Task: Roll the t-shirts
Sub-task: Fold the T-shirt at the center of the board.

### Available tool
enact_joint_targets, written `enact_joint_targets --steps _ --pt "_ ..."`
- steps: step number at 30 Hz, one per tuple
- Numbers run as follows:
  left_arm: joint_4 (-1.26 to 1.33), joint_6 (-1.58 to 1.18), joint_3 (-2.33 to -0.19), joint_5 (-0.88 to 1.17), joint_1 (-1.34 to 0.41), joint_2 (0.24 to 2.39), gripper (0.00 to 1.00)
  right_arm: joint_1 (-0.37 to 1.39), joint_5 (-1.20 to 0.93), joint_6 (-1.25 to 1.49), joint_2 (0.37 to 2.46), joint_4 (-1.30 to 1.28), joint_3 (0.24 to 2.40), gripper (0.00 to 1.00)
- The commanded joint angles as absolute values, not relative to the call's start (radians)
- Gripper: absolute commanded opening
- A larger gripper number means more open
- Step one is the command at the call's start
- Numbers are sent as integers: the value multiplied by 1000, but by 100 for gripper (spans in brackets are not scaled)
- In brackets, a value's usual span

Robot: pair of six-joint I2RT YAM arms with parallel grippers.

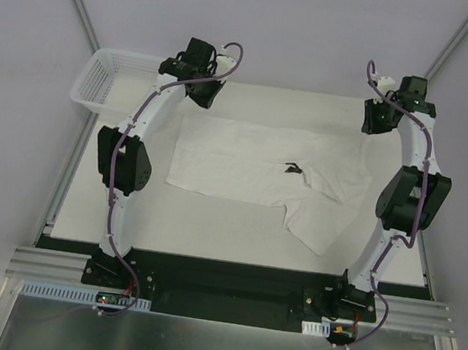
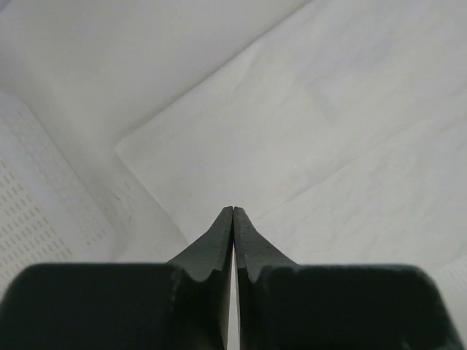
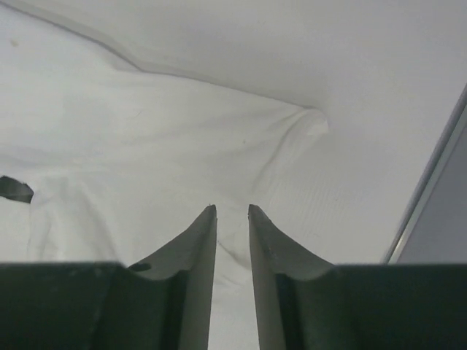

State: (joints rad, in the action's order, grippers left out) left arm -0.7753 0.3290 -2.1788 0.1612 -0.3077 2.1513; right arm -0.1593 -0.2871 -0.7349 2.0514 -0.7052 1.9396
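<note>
The table [image 1: 210, 236] bore the white t-shirt [image 1: 243, 168], folded at its middle, its edges faint against the surface. The basket [image 1: 109, 81] sat far-left, partly behind an arm. The left gripper [image 2: 233, 213] was clenched, empty; the right gripper [image 3: 232, 213] stood parted, grasping nothing. Its view cut off the dark tag [image 3: 14, 189].

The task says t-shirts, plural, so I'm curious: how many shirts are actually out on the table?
1. A white t-shirt lies folded flat in the middle of the table. None shows in the basket, though folds could hide another.
</note>
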Motion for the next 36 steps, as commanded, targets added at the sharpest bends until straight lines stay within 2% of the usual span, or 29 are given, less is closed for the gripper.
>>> enact_joint_targets --steps 1,2,4,5,7,10,14,23,36 --pt "-819 333 -2051 201 -298 2105 0 -170 -354 -853 2098 -854 1933 19" --pt "-831 334 -2034 206 -298 2094 0 -167 -371 -862 2108 -921 1950 16" --pt "-844 336 -1987 219 -298 2083 0 -147 -420 -858 2106 -959 1945 17" --pt "-854 337 -1970 221 -298 2069 0 -137 -434 -853 2082 -963 1927 19" --pt "-857 331 -1918 209 -298 2054 0 -95 -474 -859 2037 -956 1827 35" --pt "-859 330 -1850 184 -298 2026 0 -25 -498 -903 1939 -924 1662 41" --pt "-859 334 -1799 172 -291 1990 0 61 -482 -951 1885 -879 1542 41" --pt "-877 334 -1789 170 -258 1983 0 129 -442 -910 1945 -891 1595 43" --pt "-887 336 -1847 173 -224 2025 0 229 -249 -902 1991 -890 1589 45"
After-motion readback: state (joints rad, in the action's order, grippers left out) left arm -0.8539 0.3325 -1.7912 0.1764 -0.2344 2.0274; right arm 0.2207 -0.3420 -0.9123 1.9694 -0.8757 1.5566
